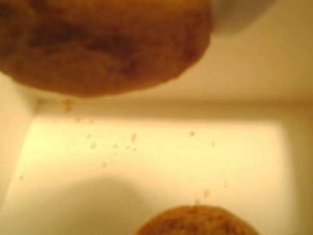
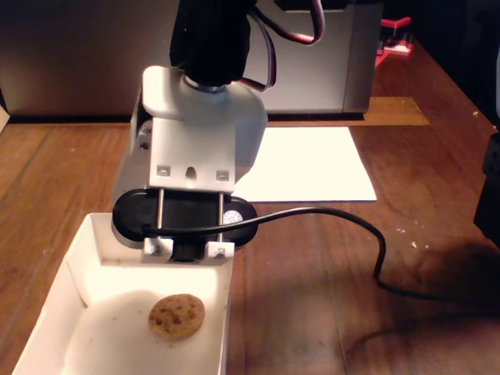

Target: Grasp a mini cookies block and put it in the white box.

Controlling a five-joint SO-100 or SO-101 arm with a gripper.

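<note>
In the wrist view a brown mini cookie (image 1: 107, 44) fills the top, very close and blurred, hanging above the floor of the white box (image 1: 171, 161). A pale fingertip (image 1: 239, 14) shows beside it. A second cookie (image 1: 195, 223) lies on the box floor at the bottom edge. In the fixed view my gripper (image 2: 187, 251) reaches down into the far end of the white box (image 2: 78, 262). Its jaws are hidden behind the wrist mount. The lying cookie (image 2: 176, 316) rests mid-box, nearer the camera than the gripper. Crumbs dot the box floor.
A flat white paper sheet (image 2: 312, 160) lies on the wooden table behind the box. A black cable (image 2: 344, 223) runs right from the wrist. A grey case (image 2: 78, 62) stands at the back. A dark object (image 2: 491, 187) is at the right edge.
</note>
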